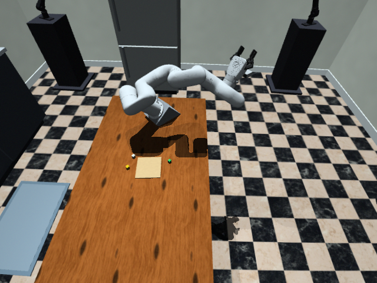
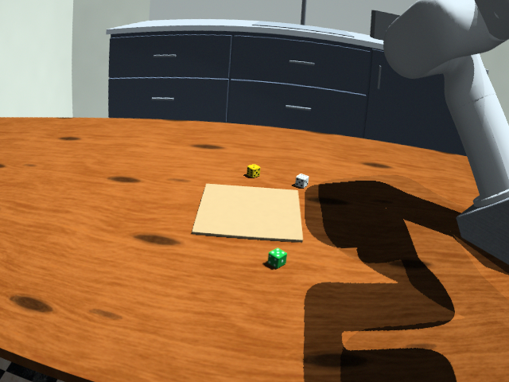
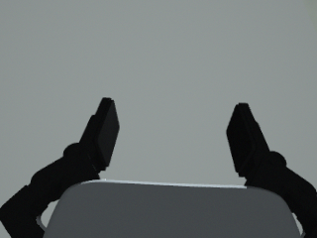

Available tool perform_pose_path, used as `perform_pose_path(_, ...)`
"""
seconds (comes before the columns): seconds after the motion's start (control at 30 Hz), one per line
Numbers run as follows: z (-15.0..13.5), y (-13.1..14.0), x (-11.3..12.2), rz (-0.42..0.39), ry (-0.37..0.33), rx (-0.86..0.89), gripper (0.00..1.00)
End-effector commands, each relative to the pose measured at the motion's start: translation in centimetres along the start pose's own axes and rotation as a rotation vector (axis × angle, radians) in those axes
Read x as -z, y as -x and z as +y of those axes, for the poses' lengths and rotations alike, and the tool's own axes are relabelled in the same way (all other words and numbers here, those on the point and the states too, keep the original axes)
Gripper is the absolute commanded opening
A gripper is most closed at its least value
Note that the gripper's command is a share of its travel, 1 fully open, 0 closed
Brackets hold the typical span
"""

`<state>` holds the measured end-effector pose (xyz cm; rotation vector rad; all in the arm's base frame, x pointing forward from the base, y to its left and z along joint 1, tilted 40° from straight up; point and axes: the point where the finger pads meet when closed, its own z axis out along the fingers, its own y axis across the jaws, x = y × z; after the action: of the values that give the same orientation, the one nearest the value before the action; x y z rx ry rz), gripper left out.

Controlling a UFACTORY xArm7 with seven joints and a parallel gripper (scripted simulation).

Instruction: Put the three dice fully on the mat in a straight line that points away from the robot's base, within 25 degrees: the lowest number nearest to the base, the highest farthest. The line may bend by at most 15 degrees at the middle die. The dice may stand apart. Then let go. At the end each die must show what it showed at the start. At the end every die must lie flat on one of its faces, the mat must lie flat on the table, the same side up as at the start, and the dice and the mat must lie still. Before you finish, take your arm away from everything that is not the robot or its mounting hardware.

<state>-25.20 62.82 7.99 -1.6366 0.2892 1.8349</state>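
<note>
Your green die [image 2: 277,258] is sitting beside the mat [image 2: 249,211], well apart from your wide-spread, empty pincer [image 1: 247,52].

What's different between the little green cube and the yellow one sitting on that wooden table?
Colour first: the green die has white pips, the yellow die has dark ones. They also sit on opposite sides of the tan mat: in the exterior view the green die lies in front of it, the yellow die behind it, near a white die. What they share: both rest flat on the table, off the mat, and untouched, since the gripper is open and far away.
</note>
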Motion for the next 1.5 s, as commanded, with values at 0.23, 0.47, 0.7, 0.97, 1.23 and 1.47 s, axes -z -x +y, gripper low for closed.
perform_pose_path(0.23, 0.0, 0.2, -0.2, -0.004, 0.002, 0.002, 1.00)
perform_pose_path(0.47, 0.0, 0.2, -0.2, -0.004, 0.002, 0.002, 1.00)
perform_pose_path(0.7, -1.2, 1.0, -0.2, -0.016, -0.027, 0.006, 1.00)
perform_pose_path(0.97, -10.0, 7.5, 0.6, -0.119, -0.250, 0.033, 1.00)
perform_pose_path(1.23, -15.1, 11.6, 2.1, -0.187, -0.383, 0.046, 1.00)
perform_pose_path(1.47, -20.7, 16.9, 4.9, -0.277, -0.544, 0.060, 1.00)
